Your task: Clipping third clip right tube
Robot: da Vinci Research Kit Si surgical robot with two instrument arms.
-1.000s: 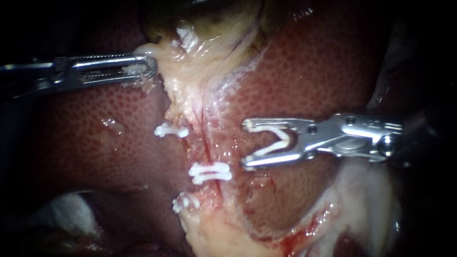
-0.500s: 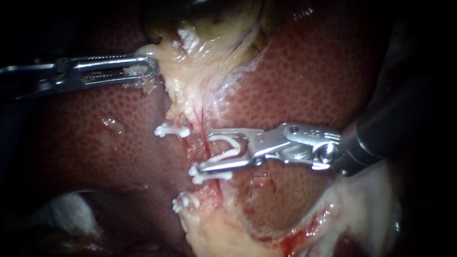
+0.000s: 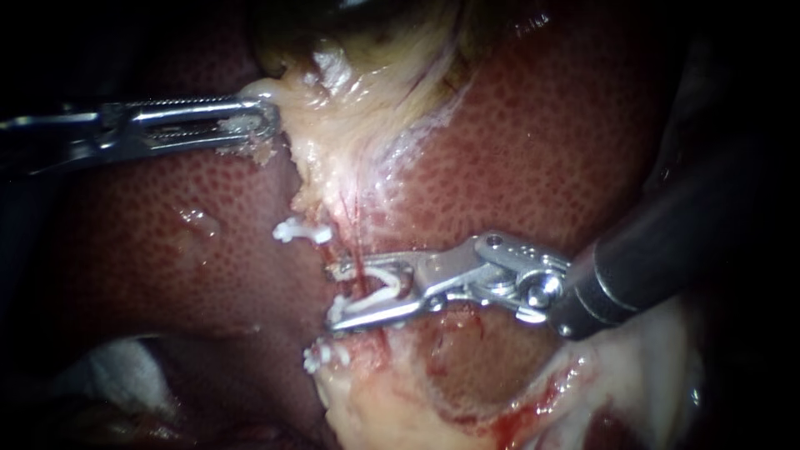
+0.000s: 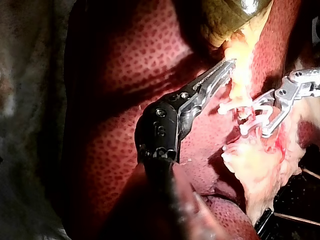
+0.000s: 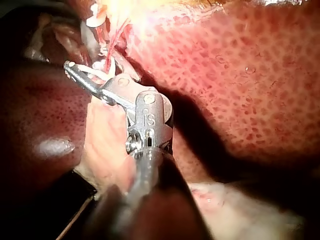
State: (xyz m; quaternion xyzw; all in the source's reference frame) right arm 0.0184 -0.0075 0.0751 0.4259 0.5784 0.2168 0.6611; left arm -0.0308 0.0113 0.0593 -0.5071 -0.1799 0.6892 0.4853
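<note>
Nearest the endoscope, the dark shaft of the right instrument (image 3: 335, 294) comes in from the right over bare liver (image 3: 542, 150). Its jaws stand apart but carry a white clip (image 3: 382, 283), open in a V with one leg lying along each jaw. Jaws and clip straddle the right tube (image 3: 359, 250), a thin red strand running down the pale tissue (image 3: 333, 142).

Room here is tight. The lower jaw lies against a closed clip (image 3: 337, 310) on the same tube and partly hides it. The upper jaw tip sits just below the upper clip (image 3: 302, 232). A pair of closed clips (image 3: 321, 357) sits lower, at the edge of the fatty tissue (image 3: 375, 408).

Farther back, the left instrument (image 3: 265, 118) is clenched on the pale tissue beneath the dark gallbladder (image 4: 225, 17), with open liver under its shaft.
</note>
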